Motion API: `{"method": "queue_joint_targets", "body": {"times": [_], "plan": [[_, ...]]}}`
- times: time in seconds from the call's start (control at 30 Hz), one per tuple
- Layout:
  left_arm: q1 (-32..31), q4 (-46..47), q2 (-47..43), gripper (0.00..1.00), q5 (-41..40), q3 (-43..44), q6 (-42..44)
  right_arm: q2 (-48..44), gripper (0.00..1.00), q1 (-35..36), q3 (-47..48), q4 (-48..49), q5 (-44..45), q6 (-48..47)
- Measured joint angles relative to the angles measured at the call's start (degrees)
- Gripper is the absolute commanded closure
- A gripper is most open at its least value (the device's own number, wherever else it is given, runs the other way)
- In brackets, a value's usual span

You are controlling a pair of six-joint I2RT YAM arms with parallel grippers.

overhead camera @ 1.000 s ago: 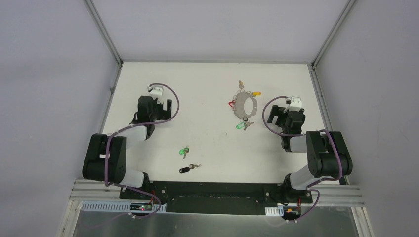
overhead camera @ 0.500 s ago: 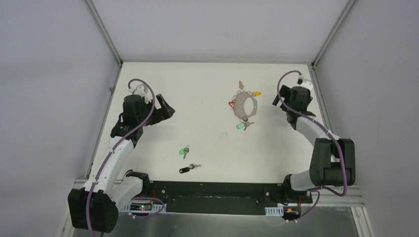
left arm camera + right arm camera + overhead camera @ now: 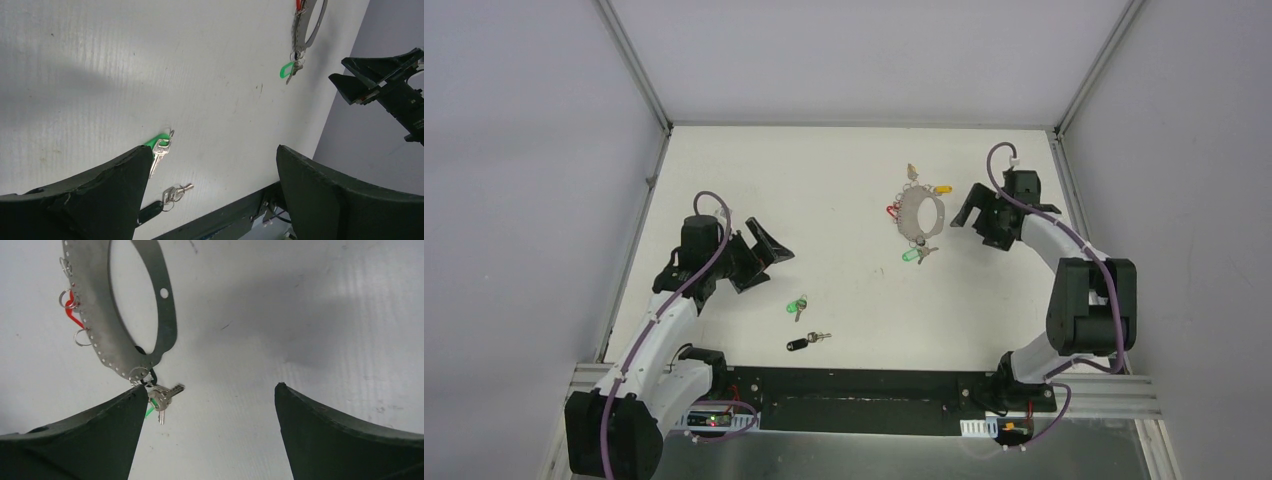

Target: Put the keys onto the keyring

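Note:
Two loose keys lie on the white table near its front. One has a green cap [image 3: 799, 305] [image 3: 159, 145], the other a black cap [image 3: 805, 342] [image 3: 165, 200]. My left gripper [image 3: 769, 260] [image 3: 212, 150] hovers open just up and left of them, with nothing between its fingers. The keyring [image 3: 921, 212] [image 3: 100, 320] [image 3: 310, 25], a grey metal ring, lies flat at the back right with small red-, yellow- and green-capped keys [image 3: 162, 395] hanging from it. My right gripper [image 3: 969, 212] [image 3: 210, 387] stands open just to the ring's right, apart from it.
The white table [image 3: 854, 170] is walled at the back and on both sides. A black base rail [image 3: 854, 385] runs along the near edge between the two arm bases. The right gripper's fingers [image 3: 380, 82] show at the right edge of the left wrist view.
Both arms have unfolded. The left gripper has swung down and right toward the loose keys. The right gripper went out to the far right, then came left to the keyring. Keys and ring have not moved.

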Motion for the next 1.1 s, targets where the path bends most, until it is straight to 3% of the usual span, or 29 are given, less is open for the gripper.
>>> {"method": "queue_joint_targets", "body": {"times": [0.2,0.7,1.1], "plan": [[0.0,-0.5,-0.6,0.01,0.7,-1.5,-1.6,6.8,0.0,2.7,7.6,-4.2,-5.0,-1.5],[0.0,-0.5,2.2,0.01,5.4,-2.2,-1.6,20.9,0.11,12.4,26.7,-14.2,-1.5,-9.3],[0.0,-1.0,0.4,0.01,7.0,-4.5,-1.6,33.1,0.12,17.0,38.7,-18.9,-2.6,-12.4]]}}
